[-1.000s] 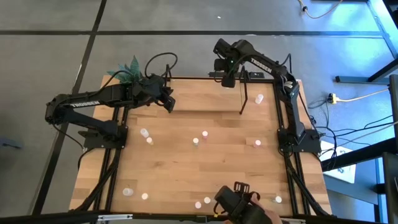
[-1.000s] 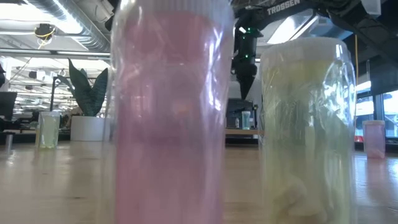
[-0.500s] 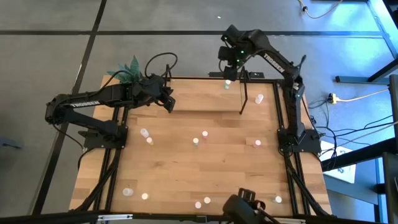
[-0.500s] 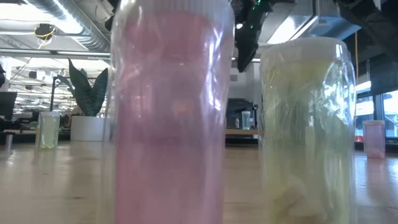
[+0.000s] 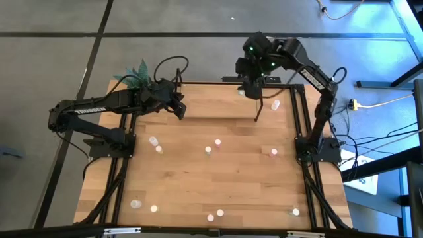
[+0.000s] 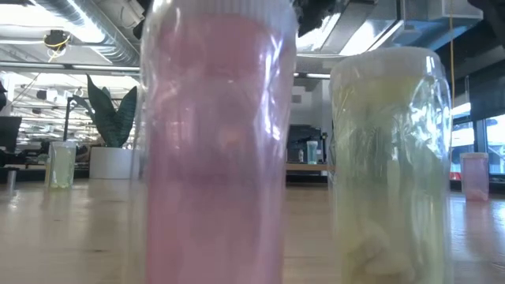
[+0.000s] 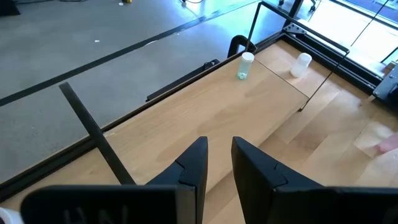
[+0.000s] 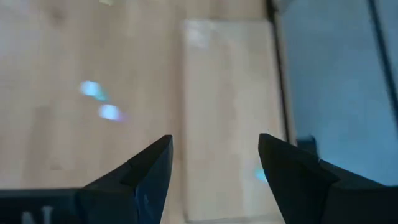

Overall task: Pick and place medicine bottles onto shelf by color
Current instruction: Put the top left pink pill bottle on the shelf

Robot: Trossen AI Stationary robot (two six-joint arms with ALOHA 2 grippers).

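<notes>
The shelf point(image 5: 211, 100) stands along the table's far edge, a light board between thin black end frames. On its right part stands a greenish medicine bottle point(image 5: 241, 90) point(image 7: 244, 65), and on the table just right of the shelf a white one point(image 5: 275, 104) point(image 7: 301, 64). Several more bottles stand scattered on the table, among them a pink one point(image 5: 273, 152). My right gripper point(image 5: 255, 91) point(image 8: 214, 140) hangs open and empty high over the shelf's right end. My left gripper point(image 5: 180, 107) point(image 7: 219, 144) hovers over the shelf's left part, its fingers a narrow gap apart with nothing between them.
A potted plant point(image 5: 135, 73) stands at the far left corner. In the low view a pink bottle point(image 6: 217, 142) and a yellowish one point(image 6: 390, 158) stand right before the camera and hide most of the table. Bare wood lies at the table's middle.
My right gripper has risen from just above the greenish bottle on the shelf and swung toward the table's right edge, tipping as it went; its fingers stayed open. The bottle stays upright on the board. A dark shape at the near edge has left the view.
</notes>
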